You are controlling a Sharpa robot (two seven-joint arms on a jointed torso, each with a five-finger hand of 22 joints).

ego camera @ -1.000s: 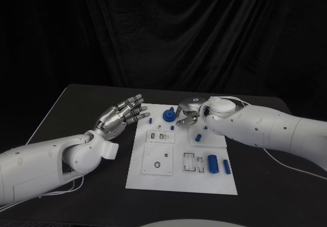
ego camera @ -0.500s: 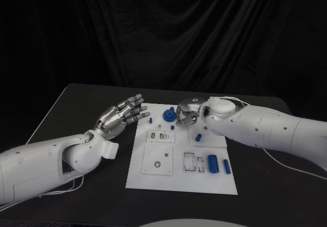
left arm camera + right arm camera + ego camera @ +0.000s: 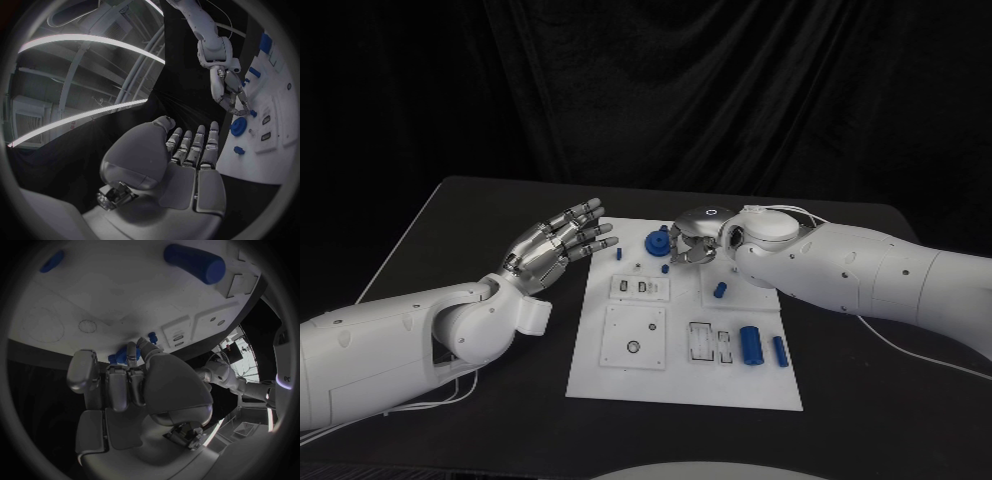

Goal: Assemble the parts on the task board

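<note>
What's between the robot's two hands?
In the head view, a blue gear standing on the task board lies between the left hand and right hand.

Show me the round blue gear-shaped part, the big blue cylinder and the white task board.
Round blue gear-shaped part [image 3: 656, 243]: head view, its top face.
Big blue cylinder [image 3: 750, 345]: head view, middle of its side.
White task board [image 3: 682, 388]: head view, bare near strip.

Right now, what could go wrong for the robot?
The right hand works with curled fingers close beside the blue gear and a small blue peg on the task board; it might knock them. What it holds is hidden, so a grip could slip. The left hand hovers open nearby.
</note>
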